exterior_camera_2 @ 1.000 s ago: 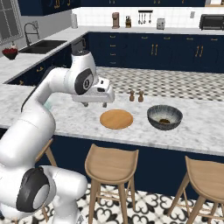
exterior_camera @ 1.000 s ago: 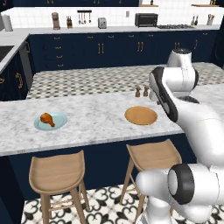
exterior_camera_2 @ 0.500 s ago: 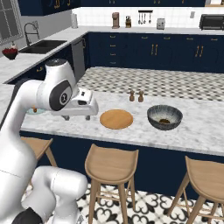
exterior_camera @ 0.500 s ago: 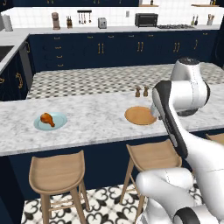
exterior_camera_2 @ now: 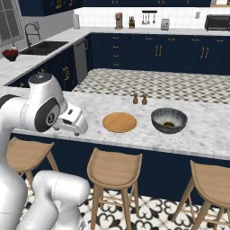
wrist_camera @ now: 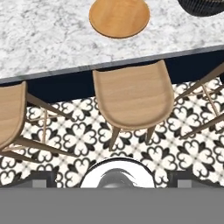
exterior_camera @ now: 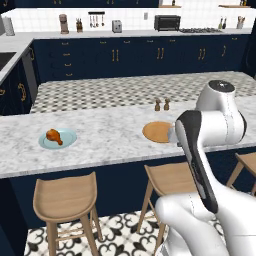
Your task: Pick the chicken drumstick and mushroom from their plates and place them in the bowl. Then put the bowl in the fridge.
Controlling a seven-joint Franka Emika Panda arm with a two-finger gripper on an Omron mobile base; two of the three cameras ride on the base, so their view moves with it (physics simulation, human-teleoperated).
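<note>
The long marble counter (exterior_camera: 110, 142) lies across in front of me, and my arm (exterior_camera_2: 38, 110) is folded low over its near edge, so that the hand looks down past the edge at a wooden stool (wrist_camera: 131, 94) and the patterned floor. My gripper (exterior_camera_2: 74, 122) is spread as wide as it goes and has hold of nothing. The tan plate (exterior_camera_2: 119, 122) sits bare in the middle of the counter. The grey bowl (exterior_camera_2: 169, 120) stands just beside it on my right. Well apart on my left is the pale blue plate (exterior_camera: 66, 143). The drumstick (exterior_camera: 53, 135) lies on that plate, untouched. A small brown lump on the floor of the bowl looks to be the mushroom (exterior_camera_2: 169, 124), though it is too small to be sure. I judge that half of the loading is done and that I am crossing over for the drumstick. Next I need to swing left along the counter, bring the open fingers down over the thick end of the drumstick and close on it. Against a second ago, my hand has left the spot over the counter beside the tan plate and pulled back and left toward the near edge, the elbow turning toward the cameras, while the plates, the bowl and the drumstick lie where they were
</note>
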